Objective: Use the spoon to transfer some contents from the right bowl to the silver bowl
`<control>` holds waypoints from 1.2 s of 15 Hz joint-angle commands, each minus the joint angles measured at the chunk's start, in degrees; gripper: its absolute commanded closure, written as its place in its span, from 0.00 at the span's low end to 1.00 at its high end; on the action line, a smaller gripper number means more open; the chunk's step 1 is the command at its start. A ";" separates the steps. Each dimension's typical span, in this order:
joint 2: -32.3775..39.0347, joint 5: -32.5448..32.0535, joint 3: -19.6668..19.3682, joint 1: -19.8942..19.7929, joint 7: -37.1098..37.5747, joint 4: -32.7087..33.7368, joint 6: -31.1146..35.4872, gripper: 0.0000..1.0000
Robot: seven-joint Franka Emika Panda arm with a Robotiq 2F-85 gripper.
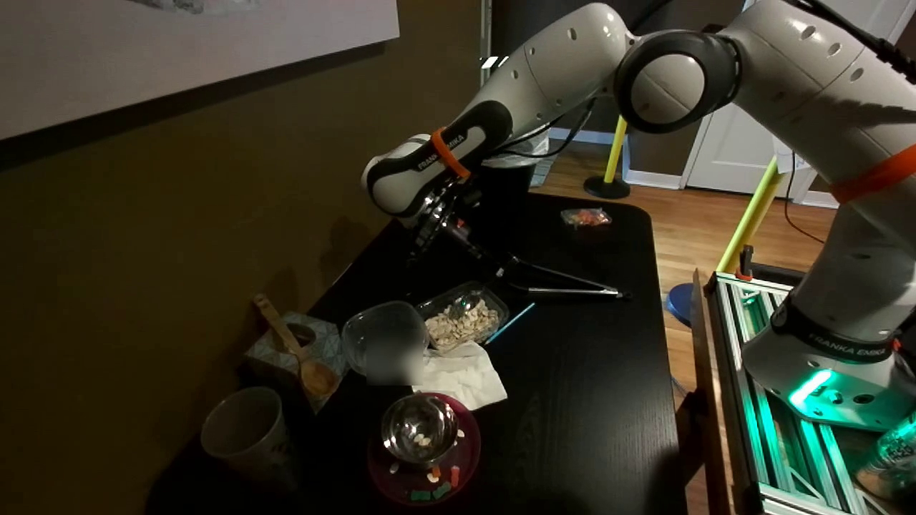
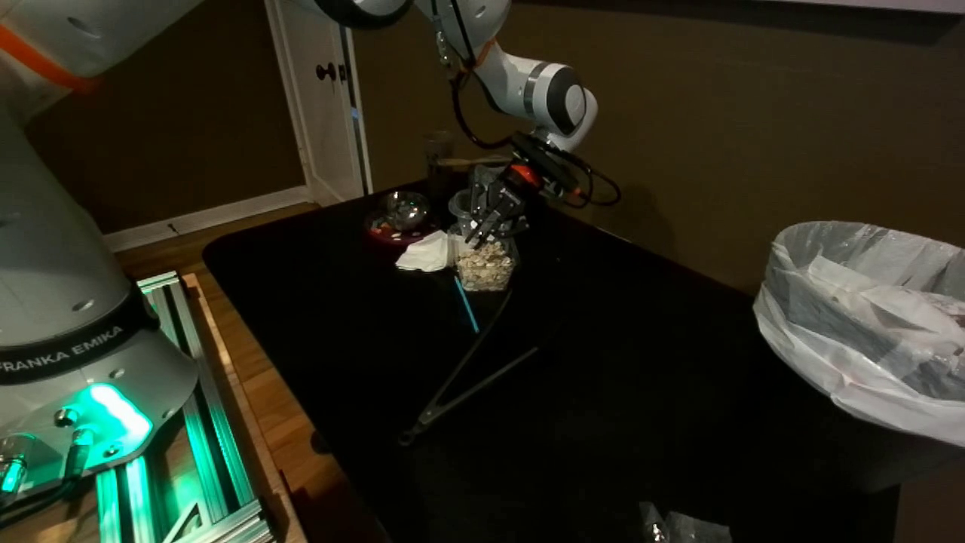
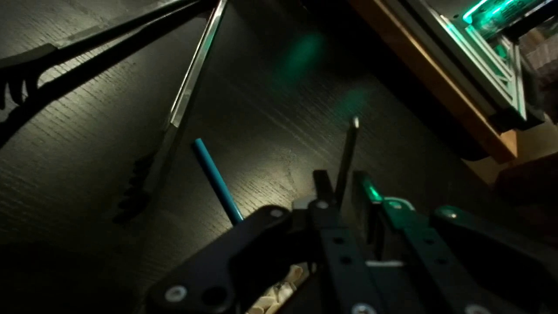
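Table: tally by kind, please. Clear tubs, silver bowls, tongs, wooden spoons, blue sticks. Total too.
Clear tubs: 2
Silver bowl: 1
Tongs: 1
Wooden spoon: 1
Blue stick: 1
Total: 6

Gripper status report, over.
Gripper jaws slightly apart, probable spoon handle between. Silver bowl holds a few pale pieces. Clear tub beside granules, possible snag.

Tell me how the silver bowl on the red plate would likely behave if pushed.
The silver bowl would probably hold its shape, since its wall looks like smooth metal. It may feel slippery, judging by the glossy shine. With only a few pale pieces showing inside, it is likely light enough to slide on the red plate.
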 commanded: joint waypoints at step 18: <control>6.21 2.18 -0.19 -0.48 -1.53 9.31 1.92 0.00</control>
